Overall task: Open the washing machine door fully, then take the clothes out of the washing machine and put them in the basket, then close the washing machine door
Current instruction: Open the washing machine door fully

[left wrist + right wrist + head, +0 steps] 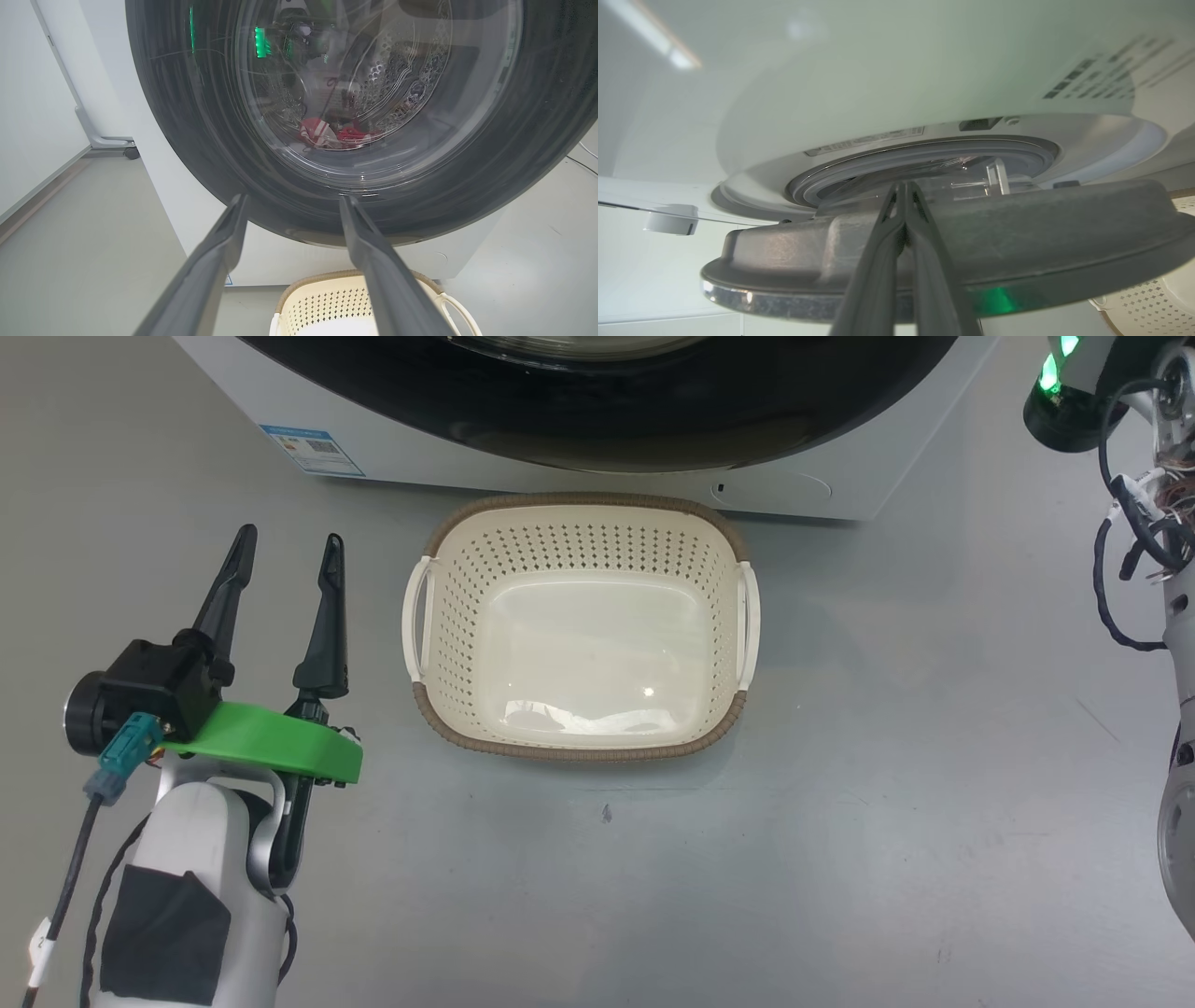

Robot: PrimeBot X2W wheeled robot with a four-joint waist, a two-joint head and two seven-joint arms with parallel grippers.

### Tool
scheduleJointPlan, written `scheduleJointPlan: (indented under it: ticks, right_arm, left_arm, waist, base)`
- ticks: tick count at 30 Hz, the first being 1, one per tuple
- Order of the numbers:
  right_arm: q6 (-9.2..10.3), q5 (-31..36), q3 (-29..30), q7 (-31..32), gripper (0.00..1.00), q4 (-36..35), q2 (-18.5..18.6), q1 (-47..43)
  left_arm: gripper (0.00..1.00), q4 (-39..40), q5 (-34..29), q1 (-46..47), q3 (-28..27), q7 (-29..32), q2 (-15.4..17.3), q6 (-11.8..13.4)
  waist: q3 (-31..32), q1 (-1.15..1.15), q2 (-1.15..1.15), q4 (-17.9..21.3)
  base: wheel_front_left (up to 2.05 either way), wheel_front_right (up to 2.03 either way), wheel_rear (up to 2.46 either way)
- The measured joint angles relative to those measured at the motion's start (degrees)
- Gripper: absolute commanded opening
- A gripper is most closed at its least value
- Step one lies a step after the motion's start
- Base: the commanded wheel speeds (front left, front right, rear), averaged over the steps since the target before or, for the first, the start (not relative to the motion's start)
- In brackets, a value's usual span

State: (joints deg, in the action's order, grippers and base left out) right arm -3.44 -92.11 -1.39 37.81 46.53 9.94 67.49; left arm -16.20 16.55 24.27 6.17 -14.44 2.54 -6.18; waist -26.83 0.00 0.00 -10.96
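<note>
Squarely in the head view's middle, the basket (pixel 560 752) sits on the grey floor (pixel 887 756) with nothing in it. At its 12 o'clock, just beside its brown rim, stands the washing machine (pixel 840 457), the washing machine door (pixel 597 411) spread glossy and black across its front. A blue label (pixel 313 450) is stuck on the white front toward 10 o'clock. The left gripper (pixel 290 536) hangs at the basket's 9 o'clock, near it but not touching, its two dark fingers apart and holding nothing, pointing toward 12. A small dark speck (pixel 607 814) lies on the floor at the basket's 6 o'clock. Along the 3 o'clock edge runs the right arm (pixel 1172 644), with loose black cables and a green light (pixel 1050 373) near 1 o'clock.

Through the glass bowl in the left wrist view, the clothes (pixel 334 134) lie red and white at the drum's 6 o'clock. The door stands between them and the open fingers. A caster on a grey leg (pixel 131 152) rests on the floor at 9 o'clock, beside the machine.

From the right wrist, the door is ajar: a gap shows between it and the grey rubber ring (pixel 924 154). The right gripper (pixel 904 186) has its fingers pressed together on nothing, tips at the door's inner side near the clear bowl; whether they touch it I cannot tell.
</note>
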Motion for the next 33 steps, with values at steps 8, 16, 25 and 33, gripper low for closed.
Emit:
scheduleJointPlan:
  ticks: [8,16,25,33]
  right_arm:
    - [-0.81,-0.7,-0.2,2.2,0.0,0.5,-0.6,-0.7]
    - [-1.75,-1.7,-0.5,4.3,0.0,1.0,-1.1,-3.0]
    - [-2.54,-2.8,-0.6,6.1,0.0,1.2,-2.1,-6.1]
    - [-3.0,-3.7,-1.0,8.2,0.0,1.2,-3.2,-9.2]
  left_arm:
    - [1.0,-0.3,-0.5,0.0,-0.3,0.0,-0.1,-0.2]
    - [1.0,-1.0,-1.6,-0.1,-0.3,0.0,-0.2,-0.2]
    - [1.0,-1.8,-2.0,-0.5,-0.3,0.0,-0.2,-0.3]
    - [1.0,-2.5,-2.2,-1.6,-0.4,0.0,-0.2,-0.3]
  waist:
    - [1.2,0.0,0.0,0.6]
    - [2.8,0.0,0.0,1.2]
    - [4.8,0.0,0.0,1.7]
    - [6.6,0.0,0.0,1.9]
  base:
    - [0.0,0.0,0.0]
    - [0.0,0.0,0.0]
    - [0.0,0.0,0.0]
    - [0.0,0.0,0.0]
